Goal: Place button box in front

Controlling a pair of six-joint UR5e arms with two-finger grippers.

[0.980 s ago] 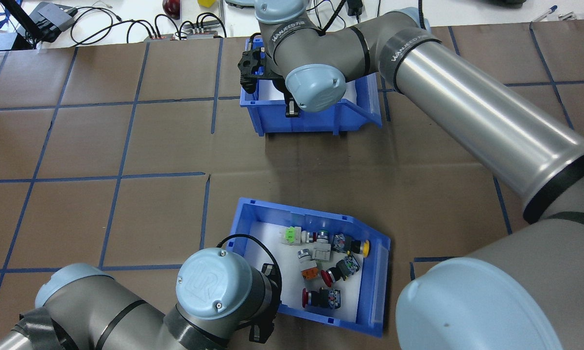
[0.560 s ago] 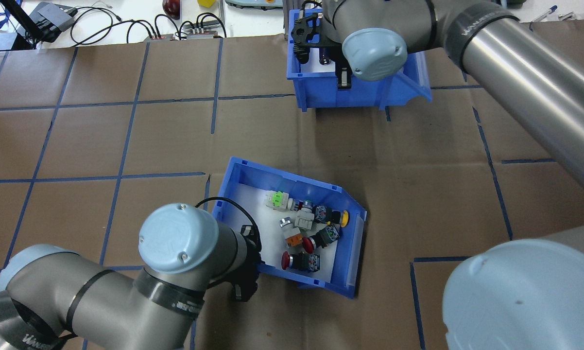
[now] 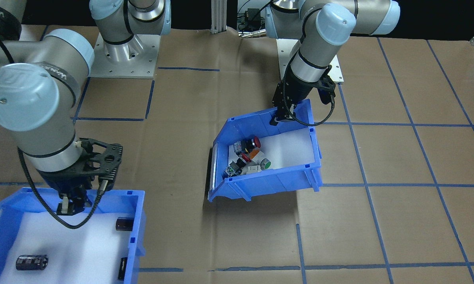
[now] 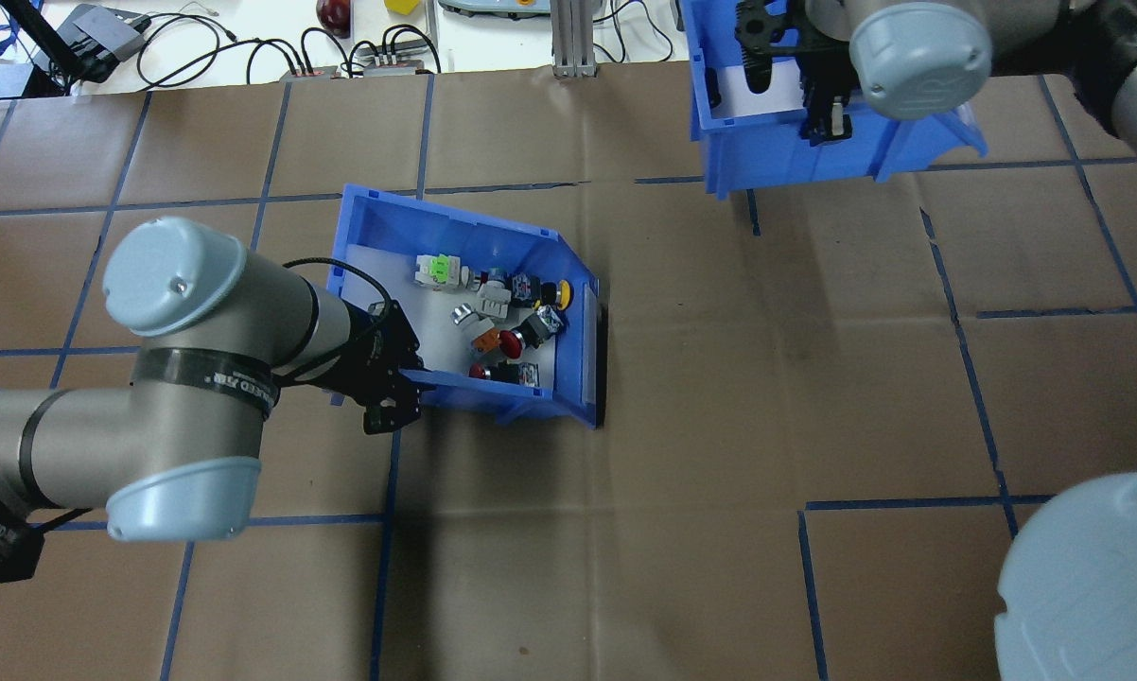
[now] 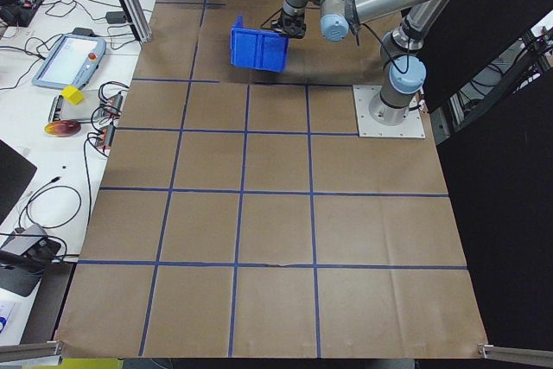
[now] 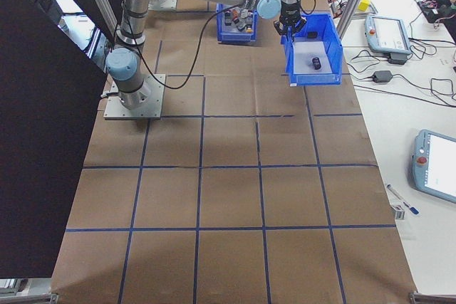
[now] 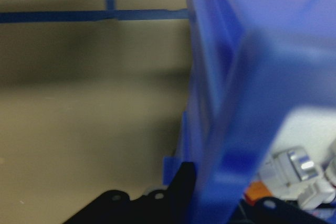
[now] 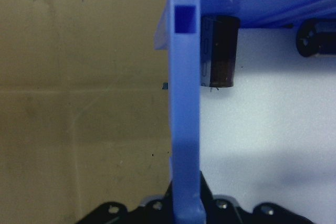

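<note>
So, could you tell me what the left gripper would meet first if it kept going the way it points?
The left gripper already straddles the button box wall; probably the brown table paper just beneath.

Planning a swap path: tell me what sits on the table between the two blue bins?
Nothing: overhead, only bare brown paper with blue tape lines separates the button box from the capacitor bin.

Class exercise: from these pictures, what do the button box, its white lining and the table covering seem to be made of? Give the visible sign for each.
Button box: likely moulded plastic; uniform blue with thin ribbed walls.
White lining: probably foam sheet; matte, soft-looking white, though the look leaves it open.
Table covering: seems brown paper; dull with creases, marked by blue tape lines.
</note>
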